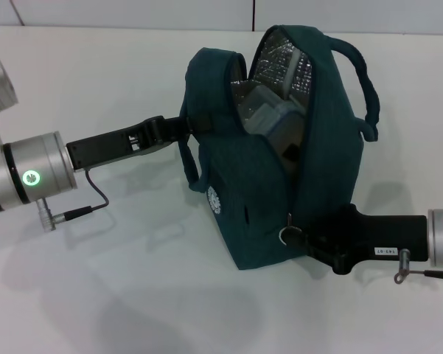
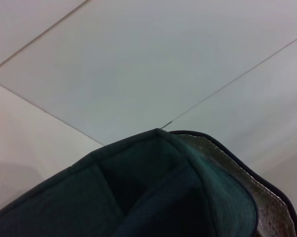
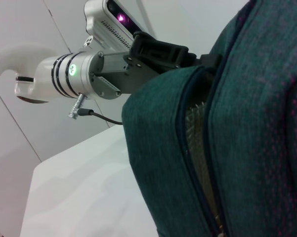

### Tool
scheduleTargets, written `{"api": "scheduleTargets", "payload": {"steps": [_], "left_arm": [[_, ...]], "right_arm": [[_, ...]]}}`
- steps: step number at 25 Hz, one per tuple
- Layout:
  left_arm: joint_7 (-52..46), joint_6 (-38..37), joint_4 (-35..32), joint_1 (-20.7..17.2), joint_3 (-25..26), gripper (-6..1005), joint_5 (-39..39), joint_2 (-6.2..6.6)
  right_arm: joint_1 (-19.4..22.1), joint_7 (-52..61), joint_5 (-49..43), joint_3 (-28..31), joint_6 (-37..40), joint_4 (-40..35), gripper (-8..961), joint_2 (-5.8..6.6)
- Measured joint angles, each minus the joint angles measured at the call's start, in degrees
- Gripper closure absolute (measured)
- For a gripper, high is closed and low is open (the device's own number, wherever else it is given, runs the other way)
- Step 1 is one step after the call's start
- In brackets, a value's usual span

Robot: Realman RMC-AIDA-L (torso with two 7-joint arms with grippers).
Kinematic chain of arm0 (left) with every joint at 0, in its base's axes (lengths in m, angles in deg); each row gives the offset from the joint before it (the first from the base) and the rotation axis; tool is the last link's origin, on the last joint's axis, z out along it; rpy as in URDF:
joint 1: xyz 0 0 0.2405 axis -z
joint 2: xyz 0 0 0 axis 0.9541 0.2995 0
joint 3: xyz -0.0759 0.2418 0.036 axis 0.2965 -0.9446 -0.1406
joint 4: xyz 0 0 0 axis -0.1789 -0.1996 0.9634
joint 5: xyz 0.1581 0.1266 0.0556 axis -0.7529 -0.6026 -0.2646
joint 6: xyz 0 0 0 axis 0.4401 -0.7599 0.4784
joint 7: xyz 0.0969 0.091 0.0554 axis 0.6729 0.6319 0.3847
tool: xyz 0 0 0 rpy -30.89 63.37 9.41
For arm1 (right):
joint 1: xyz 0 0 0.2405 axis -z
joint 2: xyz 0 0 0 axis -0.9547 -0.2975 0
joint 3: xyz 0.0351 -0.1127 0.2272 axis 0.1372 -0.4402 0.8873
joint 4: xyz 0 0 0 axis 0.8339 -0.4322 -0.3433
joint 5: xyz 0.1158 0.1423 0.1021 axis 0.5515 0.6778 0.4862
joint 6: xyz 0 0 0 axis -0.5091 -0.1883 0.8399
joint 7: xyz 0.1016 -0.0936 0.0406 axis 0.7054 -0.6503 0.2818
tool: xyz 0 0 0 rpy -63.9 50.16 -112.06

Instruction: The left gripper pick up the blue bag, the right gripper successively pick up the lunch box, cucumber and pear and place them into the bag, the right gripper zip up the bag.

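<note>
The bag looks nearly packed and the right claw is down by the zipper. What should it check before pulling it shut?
1. Left gripper holding the bag by its upper edge: ok, fingers shut on the fabric.
2. Bag standing upright on the table: ok.
3. Lunch box inside: ok, it shows through the opening.
4. Cucumber and pear inside: cannot tell, neither is visible anywhere.
5. Right gripper at the ring pull, low on the near end: ok, but whether it actually grips the pull: cannot tell.
6. Zipper path clear: not ok, the bag gapes wide around the lunch box.
</note>
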Motion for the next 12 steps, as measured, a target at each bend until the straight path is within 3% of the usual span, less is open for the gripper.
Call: {"api": "scheduleTargets", "payload": {"steps": [12], "left_arm": [[0.12,-0.01,0.00,0.03,0.00,917,0.07,0.24]], "right_arm": [[3.05,1.12,-0.01,0.13,3.51,-0.15,935,0.69]]}}
